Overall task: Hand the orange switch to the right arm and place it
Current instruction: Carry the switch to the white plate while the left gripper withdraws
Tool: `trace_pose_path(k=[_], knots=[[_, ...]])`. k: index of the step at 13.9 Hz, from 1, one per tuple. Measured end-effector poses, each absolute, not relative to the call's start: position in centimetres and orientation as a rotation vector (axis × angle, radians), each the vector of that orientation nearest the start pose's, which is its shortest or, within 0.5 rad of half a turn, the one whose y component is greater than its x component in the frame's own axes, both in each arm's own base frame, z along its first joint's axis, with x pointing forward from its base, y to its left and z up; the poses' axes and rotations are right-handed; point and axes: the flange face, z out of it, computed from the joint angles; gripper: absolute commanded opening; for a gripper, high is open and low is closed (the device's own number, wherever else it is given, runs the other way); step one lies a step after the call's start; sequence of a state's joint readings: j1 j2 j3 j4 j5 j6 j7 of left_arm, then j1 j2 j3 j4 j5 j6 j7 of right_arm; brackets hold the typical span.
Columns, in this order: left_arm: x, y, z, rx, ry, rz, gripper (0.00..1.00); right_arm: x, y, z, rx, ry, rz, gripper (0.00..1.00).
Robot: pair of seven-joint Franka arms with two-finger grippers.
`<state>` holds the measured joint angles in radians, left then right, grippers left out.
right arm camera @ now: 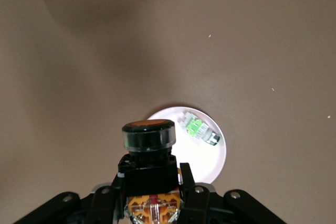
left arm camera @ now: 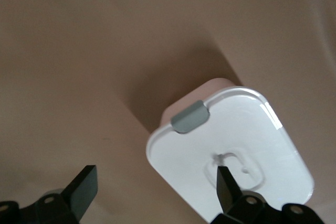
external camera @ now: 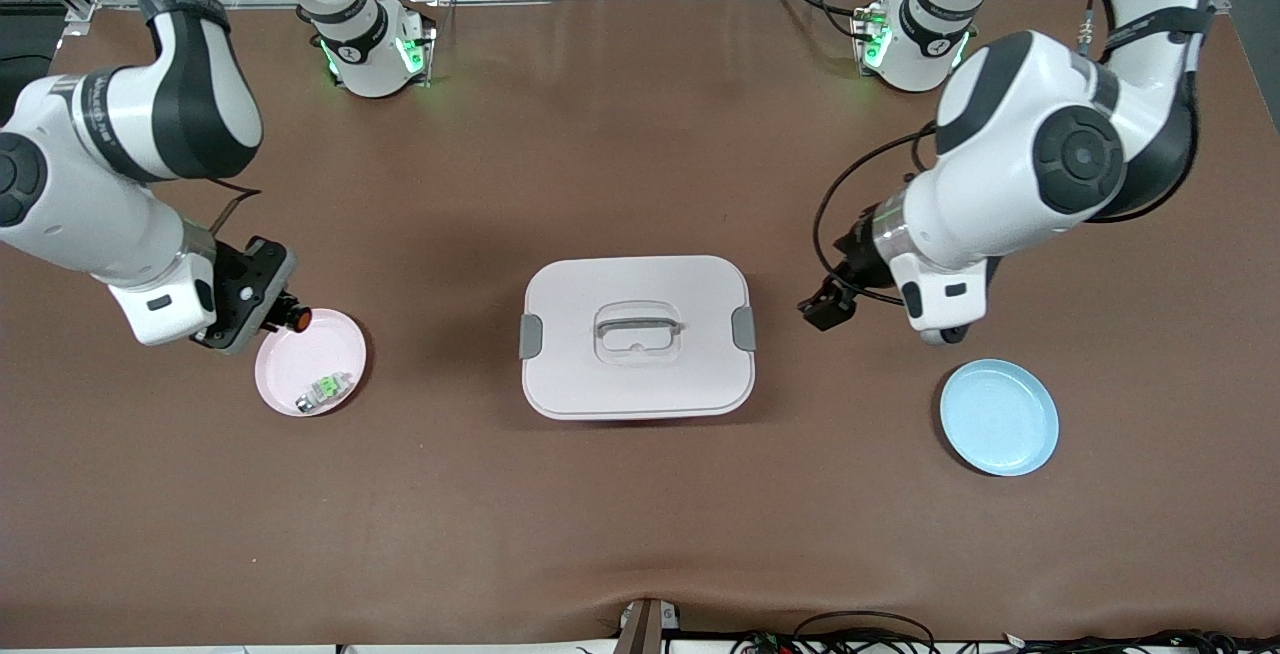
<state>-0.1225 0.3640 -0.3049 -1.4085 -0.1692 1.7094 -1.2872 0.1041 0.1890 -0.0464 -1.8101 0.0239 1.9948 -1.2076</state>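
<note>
My right gripper [external camera: 272, 311] is shut on the orange switch [external camera: 294, 317], a small black push-button with an orange cap, and holds it over the rim of the pink plate [external camera: 322, 346]. In the right wrist view the switch [right arm camera: 148, 150] stands between my fingers [right arm camera: 187, 179], with the pink plate [right arm camera: 207, 158] below. My left gripper [external camera: 826, 306] is open and empty, over the table between the white box and the blue plate. In the left wrist view its fingers [left arm camera: 85, 186] stand wide apart.
A small green-and-white component [external camera: 325, 390] lies in the pink plate, also in the right wrist view [right arm camera: 198, 129]. A white lidded box [external camera: 636, 336] with grey clips sits mid-table, also in the left wrist view [left arm camera: 247, 140]. A blue plate [external camera: 998, 417] lies toward the left arm's end.
</note>
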Motion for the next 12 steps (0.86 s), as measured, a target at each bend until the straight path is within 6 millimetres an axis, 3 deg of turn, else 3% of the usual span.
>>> trace_pose_path(k=[4, 8, 12], knots=[[61.8, -21.5, 49.8, -3.07, -1.072, 0.385, 1.0, 59.9, -0.3, 37.6, -2.441, -2.019, -0.069, 0.0], [62.6, -18.1, 49.2, -3.145, -0.692, 0.31, 1.0, 57.7, -3.1, 33.1, -2.434, -2.01, -0.043, 0.0], [63.4, -14.5, 48.6, -3.175, -0.562, 0.309, 1.0, 57.0, -4.6, 29.4, -2.392, -1.954, -0.061, 0.0]])
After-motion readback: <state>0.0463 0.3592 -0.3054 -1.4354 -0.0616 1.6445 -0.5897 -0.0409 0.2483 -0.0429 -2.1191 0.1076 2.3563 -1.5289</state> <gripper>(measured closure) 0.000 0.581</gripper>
